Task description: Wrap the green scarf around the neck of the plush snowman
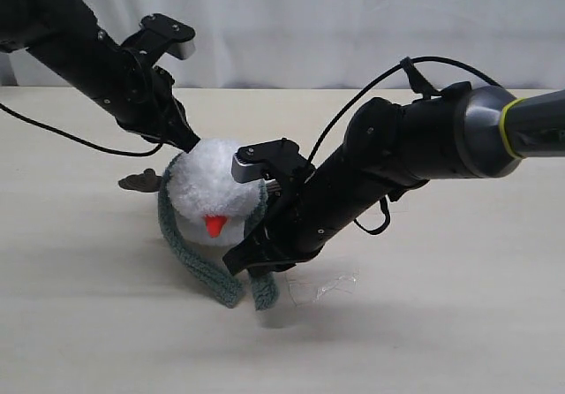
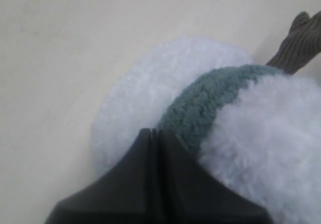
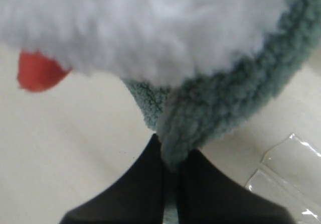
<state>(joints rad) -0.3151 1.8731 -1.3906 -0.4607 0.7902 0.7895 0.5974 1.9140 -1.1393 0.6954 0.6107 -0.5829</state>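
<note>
The green scarf [image 1: 190, 257] loops around the plush snowman [image 1: 207, 182], which sits on the pale table [image 1: 441, 332] between the two arms, left of the middle in the exterior view. The knit band runs down the toy's left side as that view shows it, passes below the orange nose [image 1: 214, 226], and a second strand comes down the other side. The two loose ends are close together in front of the toy. In the left wrist view the scarf sits in the groove between two fluffy white masses, with a brown twig arm [image 2: 301, 40] sticking out beyond it. The left gripper [image 2: 152, 133] comes in from behind with its fingers pressed together, the tip right at the edge of the scarf and the plush; whether any fabric is caught there I cannot tell. The right gripper [image 3: 170, 156] is low at the front, its fingers pinching the scarf, and the green knit bunches out of the narrow gap between them. A scrap of clear plastic [image 1: 322, 286] lies on the table just beside that gripper.
</note>
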